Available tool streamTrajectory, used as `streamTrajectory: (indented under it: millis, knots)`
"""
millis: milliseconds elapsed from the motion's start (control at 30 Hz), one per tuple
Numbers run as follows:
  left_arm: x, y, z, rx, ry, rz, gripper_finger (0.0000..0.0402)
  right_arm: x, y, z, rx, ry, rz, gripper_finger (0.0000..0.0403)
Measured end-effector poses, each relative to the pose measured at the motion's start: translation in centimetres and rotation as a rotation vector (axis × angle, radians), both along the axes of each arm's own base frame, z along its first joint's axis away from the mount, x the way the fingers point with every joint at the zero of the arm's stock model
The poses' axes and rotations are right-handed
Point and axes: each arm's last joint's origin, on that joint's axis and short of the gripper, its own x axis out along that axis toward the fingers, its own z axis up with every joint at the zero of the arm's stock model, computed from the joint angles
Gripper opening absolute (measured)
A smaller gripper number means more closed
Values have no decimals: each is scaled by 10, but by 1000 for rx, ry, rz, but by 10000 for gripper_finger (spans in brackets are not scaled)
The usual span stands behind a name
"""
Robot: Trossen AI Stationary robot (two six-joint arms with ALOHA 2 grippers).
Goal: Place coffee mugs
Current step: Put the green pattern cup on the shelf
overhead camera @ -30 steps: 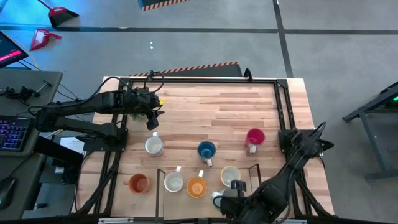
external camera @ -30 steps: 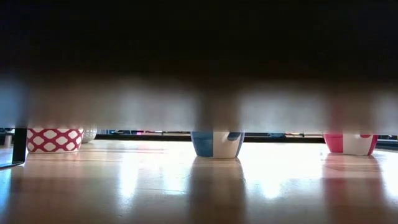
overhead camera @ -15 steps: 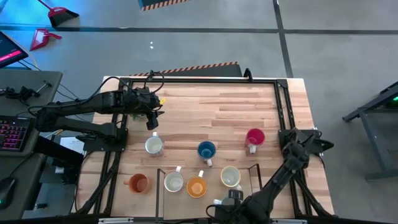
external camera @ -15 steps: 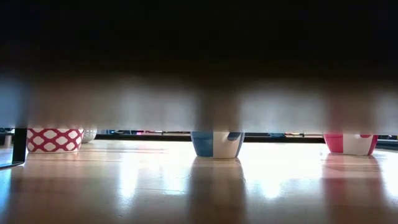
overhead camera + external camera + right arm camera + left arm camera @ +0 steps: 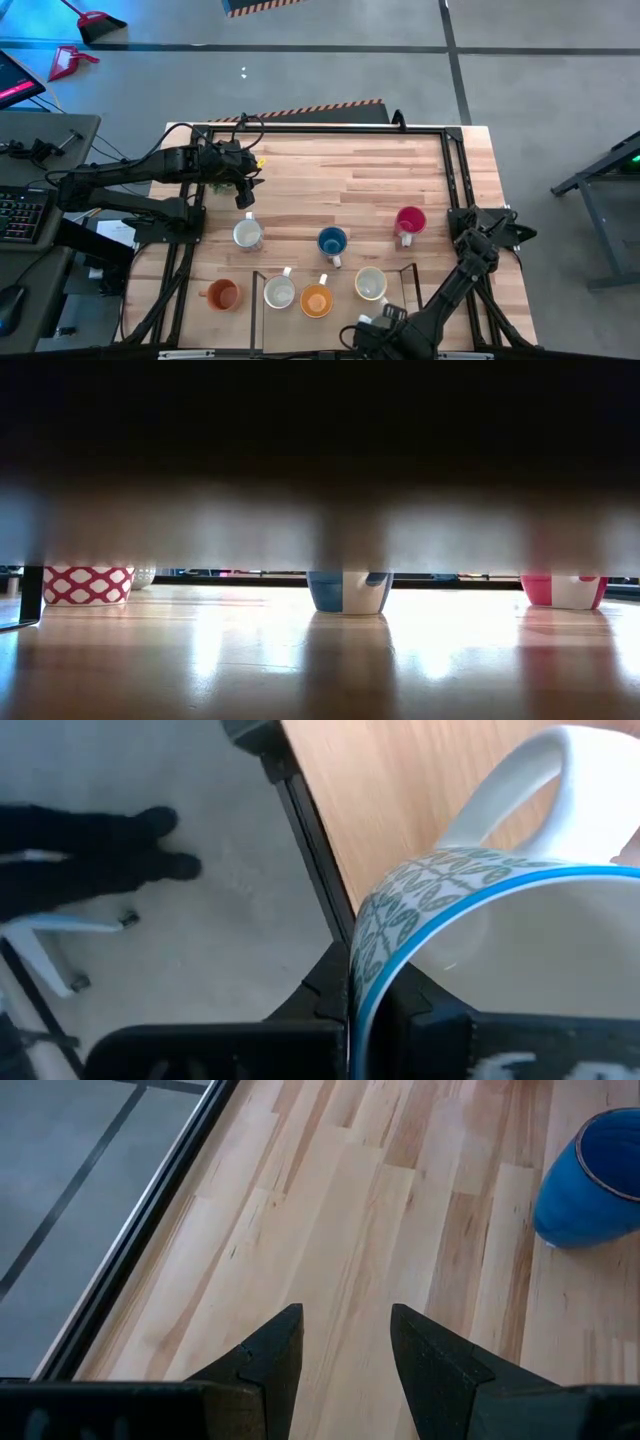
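Low view: mugs (image 5: 349,591) mostly hidden, prob.

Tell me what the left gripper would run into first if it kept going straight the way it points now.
Probably nothing but bare table. The left gripper is open and empty, and only wood lies ahead of it. The blue mug sits off to one side, likely outside its line.

My dark right gripper (image 5: 380,1020) carries a white mug (image 5: 500,920) with a green leaf pattern and blue rim. On pale striped wood (image 5: 350,180) sit red (image 5: 410,220), blue (image 5: 332,241), orange (image 5: 316,301) and cream (image 5: 370,284) mugs.
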Motion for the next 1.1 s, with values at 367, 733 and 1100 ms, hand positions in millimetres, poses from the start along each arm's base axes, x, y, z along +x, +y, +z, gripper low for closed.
streamTrajectory:
  millis: [367,733,1100]
  knots:
    - [0,0,0,23,12,-26,142,-5,5,-3,30,54,-147,0]
    - [0,0,0,26,13,-34,142,-2,10,-23,-8,106,-182,0]
    - [0,0,0,43,22,-53,142,-2,7,-24,-46,100,-210,0]
